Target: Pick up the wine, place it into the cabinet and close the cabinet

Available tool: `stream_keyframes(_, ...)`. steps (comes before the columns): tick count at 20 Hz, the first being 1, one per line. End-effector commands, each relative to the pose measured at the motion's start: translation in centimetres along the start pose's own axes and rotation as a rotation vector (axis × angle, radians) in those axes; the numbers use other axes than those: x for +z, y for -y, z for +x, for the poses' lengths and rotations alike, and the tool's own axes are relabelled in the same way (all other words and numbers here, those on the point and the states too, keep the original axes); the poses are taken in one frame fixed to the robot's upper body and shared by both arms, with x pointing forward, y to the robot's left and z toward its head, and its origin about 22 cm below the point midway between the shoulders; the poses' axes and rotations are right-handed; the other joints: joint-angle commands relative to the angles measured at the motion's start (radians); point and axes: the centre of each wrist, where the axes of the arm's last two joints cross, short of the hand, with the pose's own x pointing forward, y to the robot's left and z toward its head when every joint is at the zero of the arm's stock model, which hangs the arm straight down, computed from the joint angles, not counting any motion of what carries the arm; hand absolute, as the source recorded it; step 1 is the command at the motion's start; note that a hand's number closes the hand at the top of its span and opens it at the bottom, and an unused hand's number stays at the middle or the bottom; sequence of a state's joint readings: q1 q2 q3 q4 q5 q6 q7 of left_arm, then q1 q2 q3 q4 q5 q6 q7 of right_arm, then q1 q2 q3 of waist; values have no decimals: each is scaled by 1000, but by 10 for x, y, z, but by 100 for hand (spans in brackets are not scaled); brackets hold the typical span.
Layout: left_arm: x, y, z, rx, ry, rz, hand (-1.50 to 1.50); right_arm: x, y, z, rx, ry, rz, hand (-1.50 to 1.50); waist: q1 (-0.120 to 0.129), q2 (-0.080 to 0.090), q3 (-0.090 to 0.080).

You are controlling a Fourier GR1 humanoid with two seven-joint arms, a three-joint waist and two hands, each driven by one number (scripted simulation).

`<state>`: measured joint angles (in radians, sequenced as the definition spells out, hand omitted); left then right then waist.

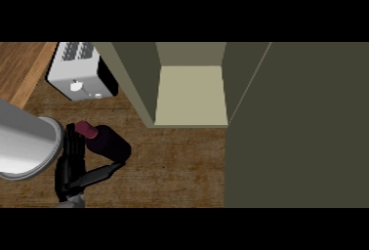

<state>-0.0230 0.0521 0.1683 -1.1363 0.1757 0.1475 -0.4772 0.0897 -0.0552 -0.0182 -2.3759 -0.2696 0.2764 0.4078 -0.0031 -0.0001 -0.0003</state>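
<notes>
The wine bottle [110,142] is dark purple with a red cap and stands on the counter beside my open left hand [72,168], cap pointing up-left. The hand's fingers run along the bottle's left side, and the thumb crosses under its lower right, but the hand is not shut on it. My grey left forearm [25,141] comes in from the bottom edge. The cabinet [191,95] stands open up and to the right of the bottle, showing a pale bare shelf. Its olive door [302,127] is swung open and fills the right side. The bottle is outside the cabinet, left of its opening.
A white toaster [79,71] sits at the upper left, just left of the cabinet's side wall [133,78]. The brown counter top [176,166] spreads below the cabinet. A lighter wooden surface [22,68] shows in the top left corner.
</notes>
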Motion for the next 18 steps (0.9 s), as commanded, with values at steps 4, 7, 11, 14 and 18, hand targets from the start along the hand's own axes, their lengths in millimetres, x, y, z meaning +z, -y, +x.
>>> stream_keyframes(4,3,-4,-29,2,-29,-6,-150,11,8,9,19,-1,-4,-150,-1,0,0)
stream_keyframes(7,-4,3,-46,-4,-21,-14,-150,-13,1,8,17,6,-6,-150,-1,1,0)
stream_keyframes(11,0,4,-48,31,-24,-1,-150,-5,13,13,29,9,9,-150,1,0,0)
stream_keyframes(14,-7,-2,-53,86,-33,-1,-150,-2,9,0,35,19,-4,-150,-1,1,0)
stream_keyframes(18,-6,11,-63,166,-23,-2,-150,-1,0,-2,36,20,-9,-150,-3,1,0)
